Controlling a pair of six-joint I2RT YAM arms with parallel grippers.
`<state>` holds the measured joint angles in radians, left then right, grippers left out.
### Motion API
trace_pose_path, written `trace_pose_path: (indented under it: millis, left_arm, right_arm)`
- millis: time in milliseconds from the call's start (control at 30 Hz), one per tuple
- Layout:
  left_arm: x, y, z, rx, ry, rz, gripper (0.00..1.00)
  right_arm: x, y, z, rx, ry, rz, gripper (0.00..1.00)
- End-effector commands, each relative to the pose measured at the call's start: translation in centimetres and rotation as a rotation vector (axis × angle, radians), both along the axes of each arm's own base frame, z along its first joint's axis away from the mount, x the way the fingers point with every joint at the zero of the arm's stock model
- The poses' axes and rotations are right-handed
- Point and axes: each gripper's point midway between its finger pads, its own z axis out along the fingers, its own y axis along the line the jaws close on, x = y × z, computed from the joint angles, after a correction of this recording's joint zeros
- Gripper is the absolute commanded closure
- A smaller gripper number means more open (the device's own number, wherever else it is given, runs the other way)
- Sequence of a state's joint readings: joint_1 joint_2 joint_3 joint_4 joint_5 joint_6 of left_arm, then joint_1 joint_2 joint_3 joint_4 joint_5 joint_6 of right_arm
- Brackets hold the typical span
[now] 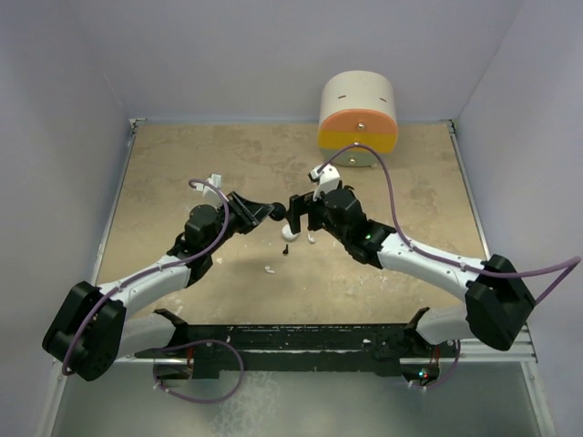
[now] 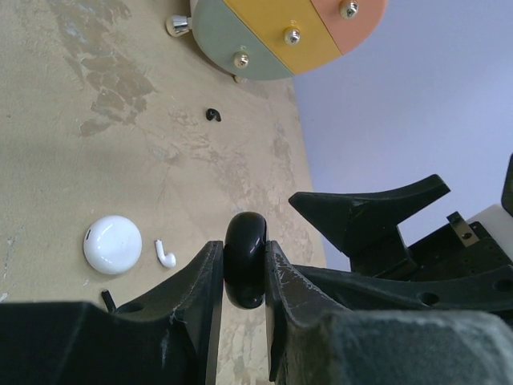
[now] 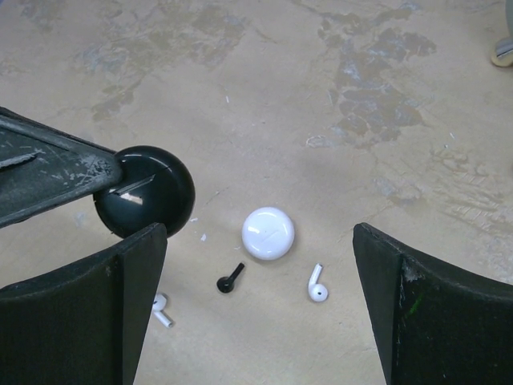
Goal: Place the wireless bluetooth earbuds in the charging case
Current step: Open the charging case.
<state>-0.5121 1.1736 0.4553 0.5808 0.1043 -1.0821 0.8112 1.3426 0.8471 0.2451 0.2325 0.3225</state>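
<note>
While left fingers (image 2: 207,289) clamp black case (image 2: 244,261) | right fingers (image 3: 433,305) stand wide — white case (image 3: 268,233), earbuds (image 3: 318,285) below

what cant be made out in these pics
- black case: inside unseen, left wrist view, the left gripper jaws clamp it
- white earbud: right wrist view, half behind the right gripper
- black earbud: left wrist view, mostly under the gripper body
- black speck: left wrist view, too small to identify
</note>
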Motion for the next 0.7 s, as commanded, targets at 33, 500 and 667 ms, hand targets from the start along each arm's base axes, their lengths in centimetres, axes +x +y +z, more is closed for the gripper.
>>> trace_pose_path:
  millis: [33,500,667]
  left_arm:
    - [-0.2,-0.4,2.6,-0.06,-0.078,-0.023,1.0]
    - [-0.2,-0.6,2.1,-0.094,-0.065,-0.021,1.0]
    - [1.5,2.7,1.1,-0.08,-0.031,0.151,1.0]
  right_arm:
    - [1.6,1.3,1.5,0.054,-0.046,0.008,0.0]
    - [2.9,1.3,0.8,0.065,-0.061,-0.006,0.0]
    - [3.9,-1.9,-1.4,0.025,0.012,-0.151,0.0]
